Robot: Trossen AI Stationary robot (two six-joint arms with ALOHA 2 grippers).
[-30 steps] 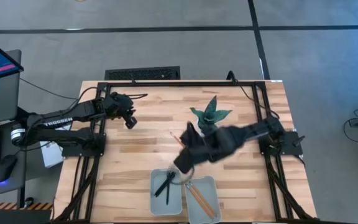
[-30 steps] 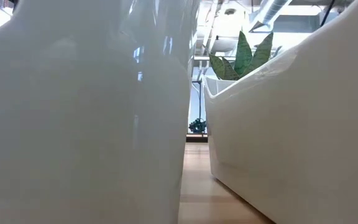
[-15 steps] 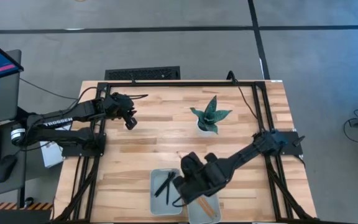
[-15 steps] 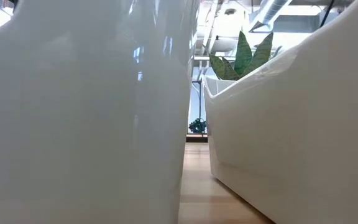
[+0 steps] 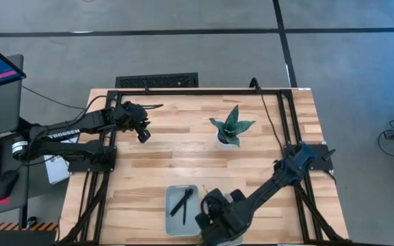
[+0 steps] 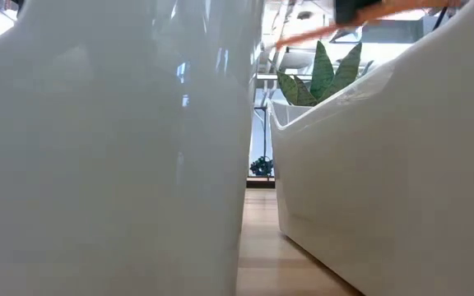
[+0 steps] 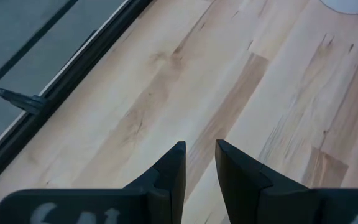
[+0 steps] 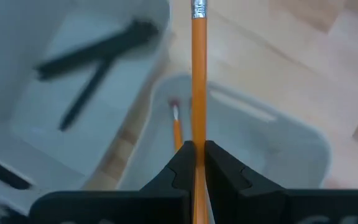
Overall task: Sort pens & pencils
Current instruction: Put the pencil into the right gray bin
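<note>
My right gripper (image 8: 196, 149) hangs over the right white tray (image 8: 253, 112) at the table's near edge, shut on an orange pencil (image 8: 198, 68). That pencil also shows at the top of the low view (image 6: 319, 33). Another pencil (image 8: 176, 127) lies in the same tray. Black pens (image 5: 182, 203) lie in the left tray (image 5: 173, 220), crossed over each other. My left gripper (image 5: 142, 133) waits above the far left of the table, its fingers (image 7: 174, 168) a narrow gap apart with nothing between them. My right gripper pinches the pencil's shaft (image 8: 197, 138) between its two fingers. The eraser end (image 8: 198, 9) sticks out well past the fingertips. The fingers slant steeply down from above. The pencil is lifted clear over the right tray.
A small potted plant (image 5: 231, 126) stands at the far middle of the table. Black frame rails (image 5: 286, 123) run along the table's left, right and far edges. A dark vent grille (image 5: 157, 81) lies just beyond the far edge. Bare wood spreads between the plant and the trays.
My right gripper has carried the pencil toward the table's near edge and down, from past the trays' far ends to over the right tray. Its wrist has rolled on the way. The pencil has come into the top of the low view.
</note>
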